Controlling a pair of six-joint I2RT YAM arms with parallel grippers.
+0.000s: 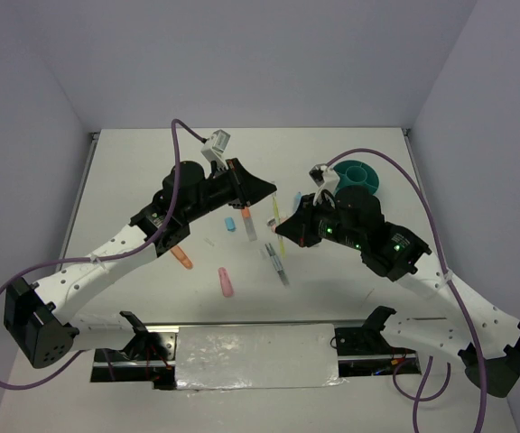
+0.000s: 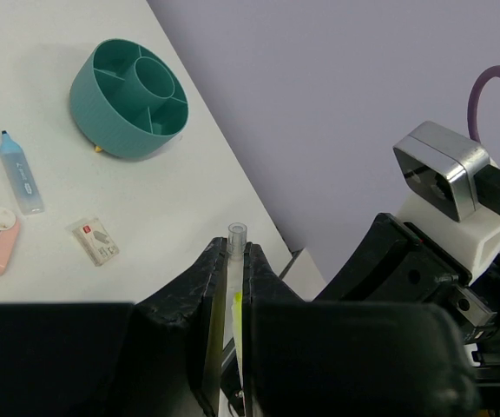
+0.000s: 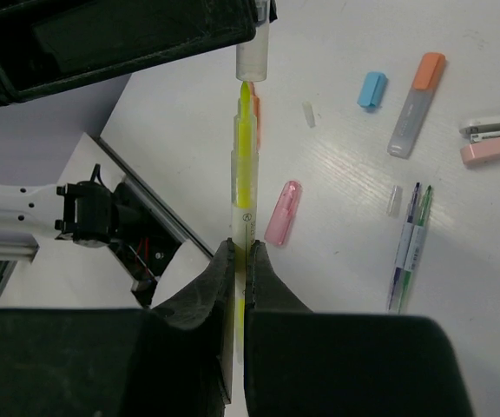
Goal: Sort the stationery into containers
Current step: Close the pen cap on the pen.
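Right wrist: right tool (image 3: 241, 252) clamps yellow pen (image 3: 244, 148), left tool (image 2: 233, 254) pinches its clear cap (image 2: 236, 233), labels illegible.

TWIN ARMS, SAME BUILD: the left arm (image 1: 106, 257) & right arm (image 1: 477, 311) both have white link shells dotted w/ rows of small holes, chunky black joint housings and blocky black bases (image 1: 34, 329). Purple cables (image 1: 183, 135) loop along each arm, base to wrist. Green LEDs (image 1: 332, 232) glow on the right arm's black housing. A wrist camera (image 2: 441, 174), approx. square w/ a silver face & round dark lens, sits on a white mount. The fingers (image 2: 200, 300) are matte black, wedge-shaped, faintly ridged, w/ flat inner faces.
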